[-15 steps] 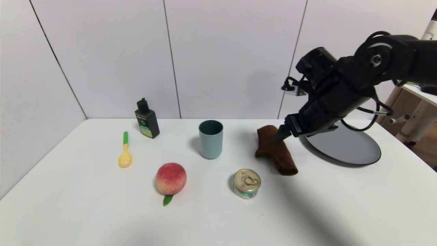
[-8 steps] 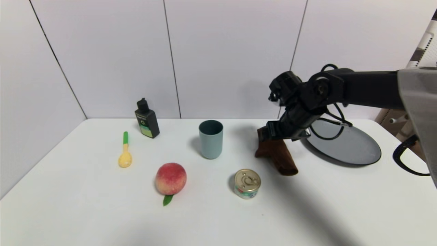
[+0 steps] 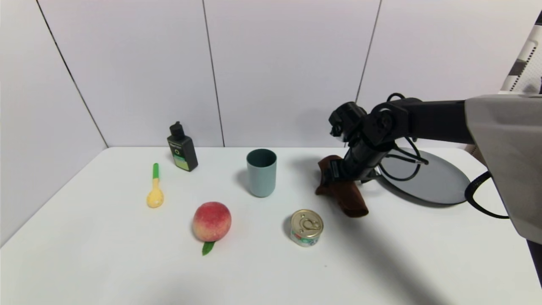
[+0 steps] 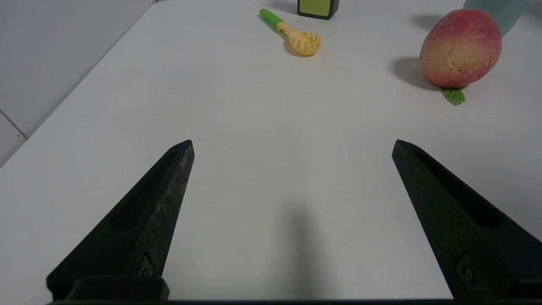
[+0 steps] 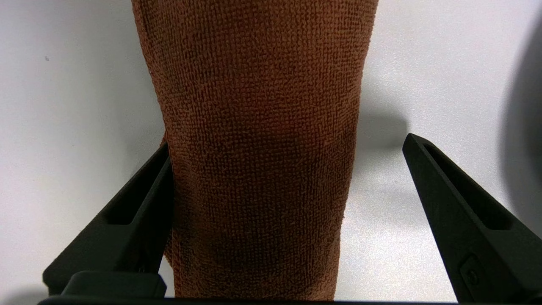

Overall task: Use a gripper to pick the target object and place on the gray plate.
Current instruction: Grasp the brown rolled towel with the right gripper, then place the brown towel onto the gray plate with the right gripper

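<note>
The dark-brown fuzzy cloth roll (image 3: 344,195) lies on the white table, just left of the gray plate (image 3: 436,182). My right gripper (image 3: 338,173) is down over the cloth's far half. In the right wrist view it (image 5: 288,144) is open and straddles the cloth (image 5: 258,140). One finger (image 5: 144,199) touches the cloth's side. The other finger (image 5: 449,199) stands apart from it over bare table. My left gripper (image 4: 292,146) is open and empty above the table's near left part; it does not show in the head view.
A teal cup (image 3: 261,172) stands left of the cloth. A gold-topped tin can (image 3: 306,227) sits in front of it. A peach (image 3: 211,222), a yellow spoon with green handle (image 3: 155,191) and a black bottle (image 3: 182,147) are farther left.
My right arm has come down onto the cloth, which now lies between its open fingers. The cloth has not moved.
</note>
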### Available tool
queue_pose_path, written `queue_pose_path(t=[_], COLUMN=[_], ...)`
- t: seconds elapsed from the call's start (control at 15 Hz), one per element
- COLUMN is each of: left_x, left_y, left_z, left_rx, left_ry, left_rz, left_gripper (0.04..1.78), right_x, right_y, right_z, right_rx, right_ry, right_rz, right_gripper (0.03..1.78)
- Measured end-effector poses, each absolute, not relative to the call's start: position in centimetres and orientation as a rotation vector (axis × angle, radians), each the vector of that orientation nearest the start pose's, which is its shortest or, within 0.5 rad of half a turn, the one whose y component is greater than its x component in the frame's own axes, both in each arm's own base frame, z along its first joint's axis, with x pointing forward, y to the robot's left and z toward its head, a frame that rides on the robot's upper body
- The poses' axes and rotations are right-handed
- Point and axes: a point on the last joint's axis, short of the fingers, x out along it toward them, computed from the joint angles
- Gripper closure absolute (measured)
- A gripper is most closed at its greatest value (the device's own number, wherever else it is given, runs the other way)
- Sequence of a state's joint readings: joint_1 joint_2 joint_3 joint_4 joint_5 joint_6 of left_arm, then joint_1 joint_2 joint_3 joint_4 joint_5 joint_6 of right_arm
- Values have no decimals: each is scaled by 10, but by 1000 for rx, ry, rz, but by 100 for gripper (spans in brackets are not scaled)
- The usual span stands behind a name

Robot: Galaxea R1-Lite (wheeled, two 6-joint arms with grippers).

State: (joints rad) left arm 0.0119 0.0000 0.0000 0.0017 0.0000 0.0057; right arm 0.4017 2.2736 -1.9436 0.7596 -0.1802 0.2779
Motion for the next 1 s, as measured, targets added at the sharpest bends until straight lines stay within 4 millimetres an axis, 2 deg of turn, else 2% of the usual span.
queue_pose_path(t=[0.13,0.2,0.4,0.67,0.73,1.0], left_x=[-23,-23,-23,-23,-23,-23], left_y=[0,0,0,0,0,0], left_z=[75,75,75,75,75,75], left_rx=[7,6,6,6,6,6], left_ry=[2,2,2,2,2,2], left_rz=[12,12,12,12,11,11], left_gripper=[13,13,13,13,13,13], right_x=[398,398,398,398,398,397], right_y=[165,165,165,164,164,161], right_z=[153,154,154,155,155,161], right_rx=[-63,-66,-67,-68,-67,-59], right_ry=[1058,1057,1055,1054,1053,1039], right_rz=[55,57,58,57,57,54], right_gripper=[10,17,66,110,141,141])
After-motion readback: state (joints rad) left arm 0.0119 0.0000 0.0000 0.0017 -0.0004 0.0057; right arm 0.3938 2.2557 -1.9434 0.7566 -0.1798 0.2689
